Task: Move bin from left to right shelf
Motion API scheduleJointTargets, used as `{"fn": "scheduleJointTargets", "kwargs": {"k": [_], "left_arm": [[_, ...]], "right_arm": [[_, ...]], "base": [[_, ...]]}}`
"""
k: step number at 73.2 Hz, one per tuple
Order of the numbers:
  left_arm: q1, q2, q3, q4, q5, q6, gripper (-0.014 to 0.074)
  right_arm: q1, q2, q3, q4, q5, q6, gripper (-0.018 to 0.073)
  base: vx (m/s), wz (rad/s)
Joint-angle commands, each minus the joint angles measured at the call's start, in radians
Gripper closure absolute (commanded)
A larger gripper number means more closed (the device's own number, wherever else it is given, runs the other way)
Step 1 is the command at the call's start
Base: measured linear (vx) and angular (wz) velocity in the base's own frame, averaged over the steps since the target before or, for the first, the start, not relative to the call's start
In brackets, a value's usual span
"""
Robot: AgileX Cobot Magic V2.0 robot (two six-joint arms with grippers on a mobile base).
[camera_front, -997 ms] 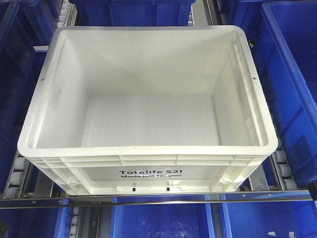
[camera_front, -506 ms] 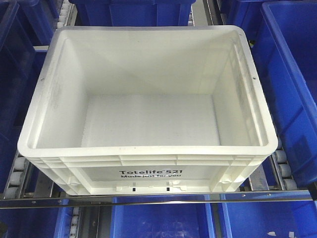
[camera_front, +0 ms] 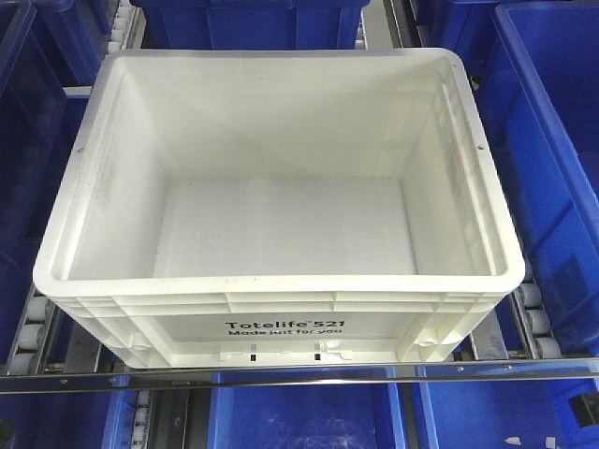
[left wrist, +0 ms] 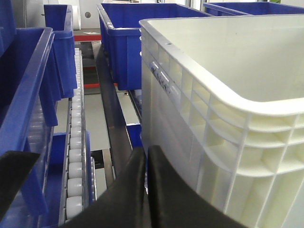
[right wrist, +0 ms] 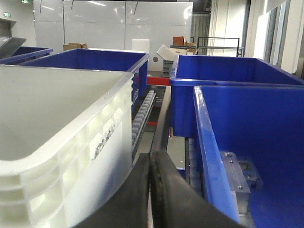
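A: Where's the bin (camera_front: 281, 187)?

B: Centre of the front view, filling most of it. It sits on the roller tracks (camera_front: 28, 327), its printed front wall just behind the metal rail (camera_front: 299, 374) across the bottom of the frame. It's open-topped, with nothing inside.

A: What's around it?

B: Blue bins (camera_front: 552, 168) on the right, the left, behind, and on a lower level under the rail.

A: The left gripper (left wrist: 146, 156)?

B: In the left wrist view its two black fingers (left wrist: 164, 190) rise from the bottom centre, pressed together with only a thin slit between them. The tips lie just beside the bin's ribbed side wall, which takes up the right of the frame; I can't tell if they touch it. Nothing is held.

A: And the right gripper (right wrist: 149, 161)?

B: Same: fingers together at bottom centre of its view, holding nothing. The bin is at the left of that frame, a blue bin at the right, and the tips point into the gap between them.
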Motion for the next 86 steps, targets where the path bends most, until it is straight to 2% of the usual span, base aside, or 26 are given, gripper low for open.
{"fn": "scheduleJointTargets", "kwargs": {"k": [1, 86], "left_arm": [[-0.001, -0.013, -0.018, -0.004, -0.075, -0.002, 0.0604], [-0.001, -0.013, -0.018, -0.004, -0.075, -0.002, 0.0603]], "right_arm": [[-0.004, -0.031, 0.021, -0.014, 0.021, 0.002, 0.0567], [-0.004, -0.028, 0.02, -0.011, 0.049, 0.004, 0.0567]], "base": [[0.0, 0.0], [0.0, 0.0]]}}
